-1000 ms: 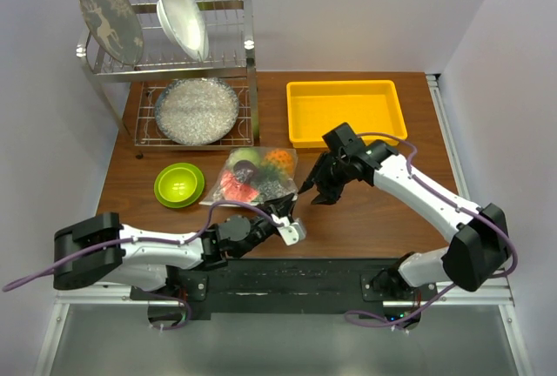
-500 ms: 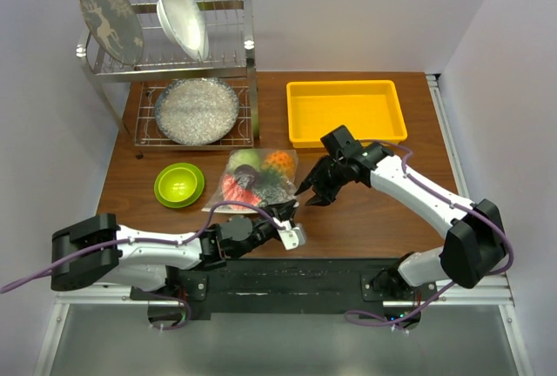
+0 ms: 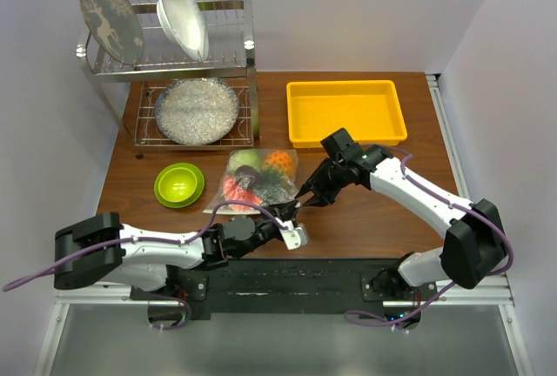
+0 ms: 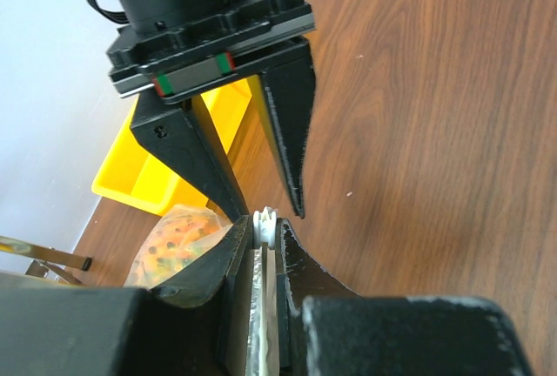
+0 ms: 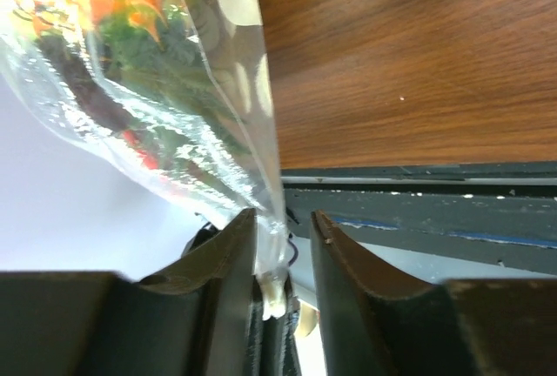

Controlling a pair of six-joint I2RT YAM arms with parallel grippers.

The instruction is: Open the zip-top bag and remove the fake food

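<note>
The zip-top bag (image 3: 258, 176) lies on the table, its near right corner lifted. The fake food shows inside it: a red watermelon slice (image 3: 237, 188), an orange pineapple (image 3: 278, 160) and a green fruit (image 3: 246, 158). My left gripper (image 3: 294, 217) is shut on the bag's white zip strip (image 4: 265, 224). My right gripper (image 3: 307, 198) is open, and its fingers (image 5: 233, 250) straddle the bag's edge (image 5: 271, 245) just above the left gripper. The edge rests against one finger, with a gap to the other. In the left wrist view the right gripper (image 4: 267, 209) points down at the strip.
A yellow tray (image 3: 345, 111) stands behind the right arm. A lime-green bowl (image 3: 179, 184) sits left of the bag. A metal dish rack (image 3: 187, 71) with plates fills the back left. The table's front edge (image 5: 418, 211) is close below both grippers.
My right gripper has partly closed, but its open fingers still straddle the bag corner held by the left gripper. The left gripper still holds the corner up.
</note>
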